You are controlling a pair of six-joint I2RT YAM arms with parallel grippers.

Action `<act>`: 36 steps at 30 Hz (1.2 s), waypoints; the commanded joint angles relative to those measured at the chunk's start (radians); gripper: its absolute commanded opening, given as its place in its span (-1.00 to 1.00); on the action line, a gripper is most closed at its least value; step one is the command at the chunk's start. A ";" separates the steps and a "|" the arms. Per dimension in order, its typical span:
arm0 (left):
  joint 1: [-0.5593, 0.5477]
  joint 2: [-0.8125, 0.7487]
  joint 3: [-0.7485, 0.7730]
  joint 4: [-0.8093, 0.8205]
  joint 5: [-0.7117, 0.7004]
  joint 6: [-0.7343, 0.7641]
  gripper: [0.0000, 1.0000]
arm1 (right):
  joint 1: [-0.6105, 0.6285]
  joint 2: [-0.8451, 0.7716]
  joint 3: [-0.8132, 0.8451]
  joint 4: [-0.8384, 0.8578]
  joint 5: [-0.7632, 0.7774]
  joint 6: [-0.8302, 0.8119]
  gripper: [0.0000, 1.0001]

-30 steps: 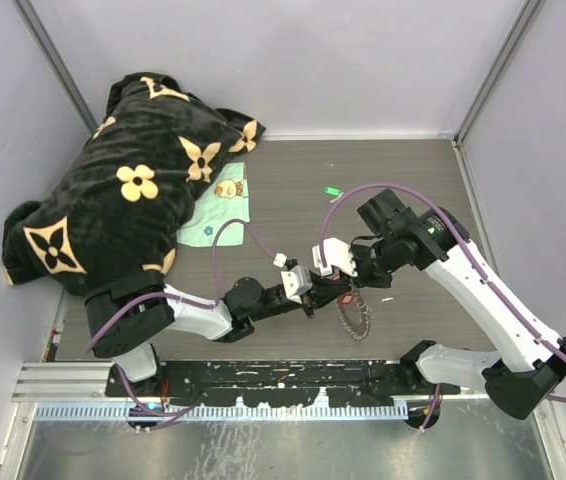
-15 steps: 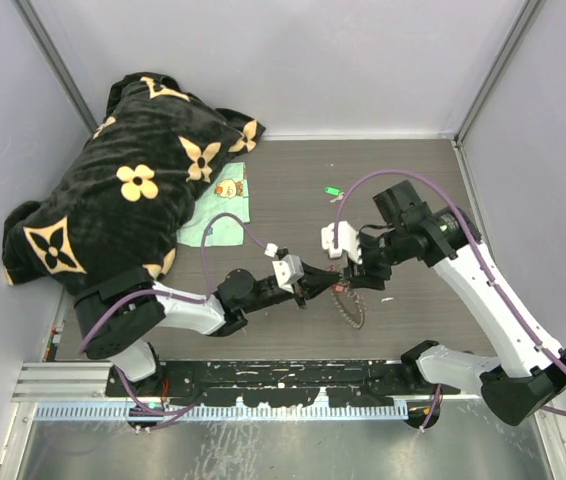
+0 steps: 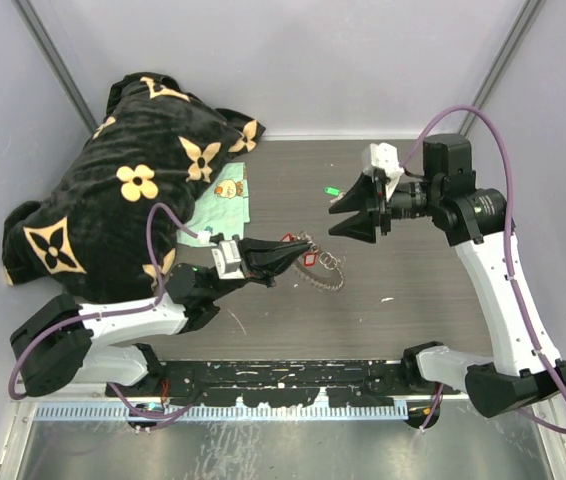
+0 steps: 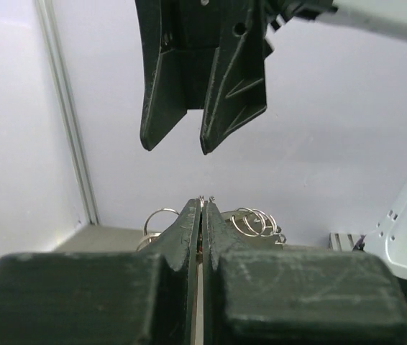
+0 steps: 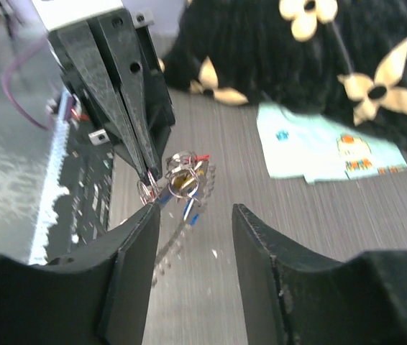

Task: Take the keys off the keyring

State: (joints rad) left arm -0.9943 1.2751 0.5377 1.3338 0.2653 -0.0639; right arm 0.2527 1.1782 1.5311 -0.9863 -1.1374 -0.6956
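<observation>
The blurred keys (image 5: pixel 183 181) are pinched in the closed left tool (image 3: pixel 300 244). The open right tool (image 3: pixel 334 220) has been withdrawn from the keyring (image 3: pixel 330 280).

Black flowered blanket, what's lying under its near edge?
A pale green printed cloth pokes out from under the blanket. How far it runs beneath, and anything else under there, is covered.

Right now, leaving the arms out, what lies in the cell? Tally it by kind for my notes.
Fabric pieces: 2 (black flowered blanket, pale green cloth)
Keyring with its keys, one bunch: 1 (the number of keys is too small to tell)
Small green item: 1
Total: 4
</observation>
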 commanded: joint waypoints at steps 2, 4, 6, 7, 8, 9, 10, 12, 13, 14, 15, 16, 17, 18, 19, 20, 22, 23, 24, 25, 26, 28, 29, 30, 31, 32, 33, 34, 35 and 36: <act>0.036 -0.085 0.047 0.096 0.063 -0.036 -1.00 | -0.009 0.042 0.033 0.292 -0.309 0.281 -0.11; 0.039 -0.097 0.051 0.096 0.065 -0.043 -1.00 | -0.010 0.056 0.036 0.304 -0.334 0.285 -0.23; 0.040 -0.104 0.054 0.096 0.068 -0.048 -1.00 | -0.009 0.064 0.030 0.311 -0.325 0.290 -0.38; 0.039 -0.108 0.055 0.096 0.069 -0.053 -1.00 | -0.006 0.063 0.021 0.317 -0.321 0.287 -0.43; 0.040 -0.110 0.059 0.096 0.069 -0.057 -1.00 | -0.002 0.065 0.008 0.323 -0.319 0.287 -0.48; 0.040 -0.111 0.060 0.096 0.070 -0.060 -1.00 | 0.006 0.065 -0.002 0.325 -0.310 0.286 -0.51; 0.040 -0.112 0.063 0.096 0.071 -0.065 -1.00 | 0.020 0.065 -0.013 0.328 -0.294 0.286 -0.54; 0.040 -0.112 0.069 0.095 0.074 -0.072 -1.00 | 0.042 0.062 -0.034 0.330 -0.276 0.280 -0.56; 0.040 -0.112 0.071 0.096 0.076 -0.075 -1.00 | 0.051 0.060 -0.041 0.330 -0.272 0.276 -0.57; 0.040 -0.112 0.072 0.096 0.075 -0.076 -1.00 | 0.059 0.059 -0.046 0.326 -0.269 0.272 -0.58; 0.039 -0.114 0.073 0.096 0.074 -0.078 -1.00 | 0.062 0.057 -0.049 0.312 -0.270 0.259 -0.58; 0.040 -0.116 0.074 0.096 0.073 -0.080 -1.00 | 0.063 0.056 -0.049 0.294 -0.269 0.232 -0.58; 0.040 -0.117 0.074 0.096 0.073 -0.082 -1.00 | 0.064 0.054 -0.050 0.279 -0.269 0.216 -0.58; 0.039 -0.118 0.073 0.096 0.071 -0.083 -1.00 | 0.065 0.050 -0.054 0.269 -0.268 0.204 -0.57; 0.039 -0.118 0.074 0.096 0.070 -0.086 -1.00 | 0.067 0.044 -0.058 0.263 -0.264 0.196 -0.57; 0.039 -0.117 0.073 0.097 0.069 -0.088 -1.00 | 0.066 0.041 -0.062 0.253 -0.263 0.187 -0.57; 0.040 -0.115 0.071 0.096 0.066 -0.090 -1.00 | 0.066 0.034 -0.068 0.235 -0.260 0.164 -0.55; 0.040 -0.114 0.071 0.097 0.063 -0.091 -1.00 | 0.068 0.030 -0.072 0.229 -0.259 0.157 -0.52; 0.039 -0.114 0.071 0.097 0.064 -0.092 -1.00 | 0.069 0.027 -0.078 0.219 -0.254 0.142 -0.49; 0.039 -0.112 0.072 0.096 0.063 -0.095 -1.00 | 0.071 0.025 -0.083 0.206 -0.248 0.125 -0.48; 0.039 -0.112 0.074 0.097 0.064 -0.097 -1.00 | 0.074 0.021 -0.092 0.202 -0.245 0.117 -0.47; 0.038 -0.109 0.076 0.096 0.063 -0.100 -1.00 | 0.079 0.015 -0.108 0.197 -0.245 0.107 -0.46; 0.039 -0.107 0.077 0.096 0.064 -0.100 -1.00 | 0.083 0.012 -0.115 0.195 -0.246 0.102 -0.44; 0.038 -0.103 0.080 0.096 0.065 -0.102 -1.00 | 0.085 0.010 -0.120 0.191 -0.250 0.093 -0.43; 0.039 -0.100 0.081 0.096 0.066 -0.103 -1.00 | 0.088 0.011 -0.121 0.186 -0.249 0.086 -0.42; 0.039 -0.097 0.083 0.096 0.067 -0.106 -1.00 | 0.090 0.009 -0.122 0.183 -0.249 0.081 -0.40; 0.038 -0.094 0.084 0.096 0.070 -0.107 -1.00 | 0.092 0.010 -0.122 0.183 -0.251 0.081 -0.40; 0.038 -0.093 0.086 0.096 0.071 -0.108 -1.00 | 0.092 0.010 -0.120 0.183 -0.252 0.080 -0.40; 0.039 -0.091 0.088 0.096 0.073 -0.111 -1.00 | 0.095 0.009 -0.119 0.183 -0.252 0.080 -0.40; 0.039 -0.089 0.089 0.096 0.074 -0.113 -1.00 | 0.098 0.011 -0.118 0.182 -0.254 0.080 -0.40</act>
State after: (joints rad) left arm -0.9600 1.1934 0.5701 1.3350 0.3374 -0.1684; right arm 0.3397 1.2160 1.4082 -0.8024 -1.3777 -0.5865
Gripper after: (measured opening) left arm 0.007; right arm 0.300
